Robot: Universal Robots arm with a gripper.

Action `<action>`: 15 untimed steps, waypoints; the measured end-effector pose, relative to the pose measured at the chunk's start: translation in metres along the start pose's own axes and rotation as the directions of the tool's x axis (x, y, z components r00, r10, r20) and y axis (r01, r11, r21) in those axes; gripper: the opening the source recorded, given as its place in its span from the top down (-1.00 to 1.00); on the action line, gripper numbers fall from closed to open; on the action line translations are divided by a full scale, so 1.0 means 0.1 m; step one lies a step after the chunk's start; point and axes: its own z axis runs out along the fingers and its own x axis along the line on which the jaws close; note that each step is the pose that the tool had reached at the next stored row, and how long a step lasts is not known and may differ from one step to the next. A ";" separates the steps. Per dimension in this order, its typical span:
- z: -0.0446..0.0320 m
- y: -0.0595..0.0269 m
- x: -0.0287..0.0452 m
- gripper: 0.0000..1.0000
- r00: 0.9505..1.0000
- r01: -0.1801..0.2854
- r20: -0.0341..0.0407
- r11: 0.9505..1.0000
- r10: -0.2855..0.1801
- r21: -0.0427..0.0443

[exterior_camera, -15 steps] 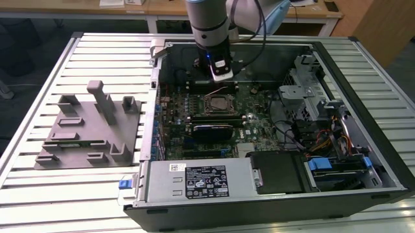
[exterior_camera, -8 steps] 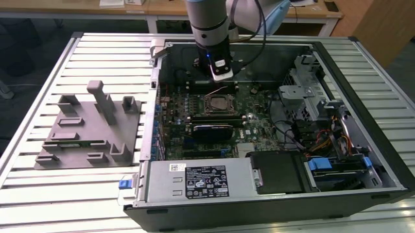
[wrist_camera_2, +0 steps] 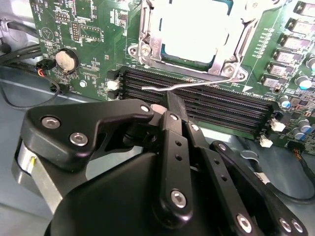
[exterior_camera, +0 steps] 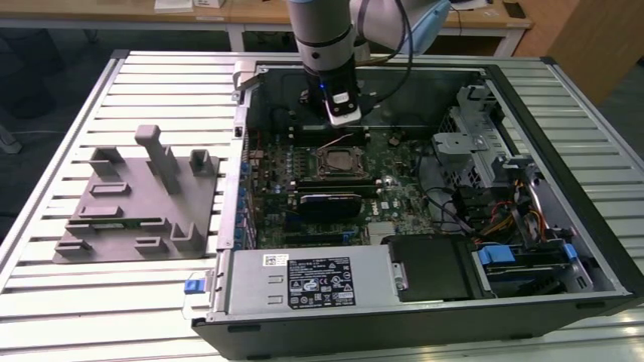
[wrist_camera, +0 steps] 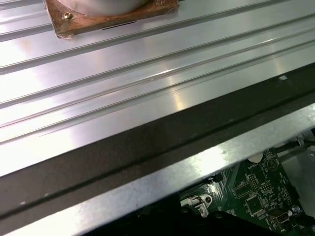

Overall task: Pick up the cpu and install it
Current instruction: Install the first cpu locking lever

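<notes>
Arm vertical, gripper pointing down w/ jaws closed together.

Silver cpu; green motherboard; black claw; grey ribbed table.

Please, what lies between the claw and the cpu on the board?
In the second wrist view, the black memory slots and a thin metal lever lie between the claw and the cpu.

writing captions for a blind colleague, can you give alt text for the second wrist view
The black gripper sits just above a thin metal lever beside the socket frame, where the silver cpu lies seated. Below it run dark memory slots on the green motherboard.
</notes>
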 end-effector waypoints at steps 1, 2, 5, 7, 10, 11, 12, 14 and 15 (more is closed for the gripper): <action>-0.004 0.001 0.000 0.79 1.000 0.000 0.000 1.000 0.000 0.000; -0.006 0.001 0.000 0.79 1.000 0.000 0.000 1.000 0.000 0.000; -0.011 0.000 -0.001 0.79 1.000 0.000 0.000 1.000 0.000 0.000; -0.013 -0.009 -0.005 0.79 1.000 -0.001 0.000 1.000 0.001 0.000; -0.016 -0.028 -0.013 0.79 1.000 -0.003 0.001 1.000 0.003 0.000; -0.017 -0.034 -0.016 0.79 1.000 -0.003 0.001 1.000 0.003 0.000; -0.017 -0.038 -0.018 0.79 1.000 -0.004 0.001 1.000 0.004 0.000; -0.017 -0.043 -0.019 0.79 1.000 -0.006 0.001 1.000 0.006 0.001; -0.013 -0.044 -0.019 0.79 1.000 -0.008 0.002 1.000 0.008 0.001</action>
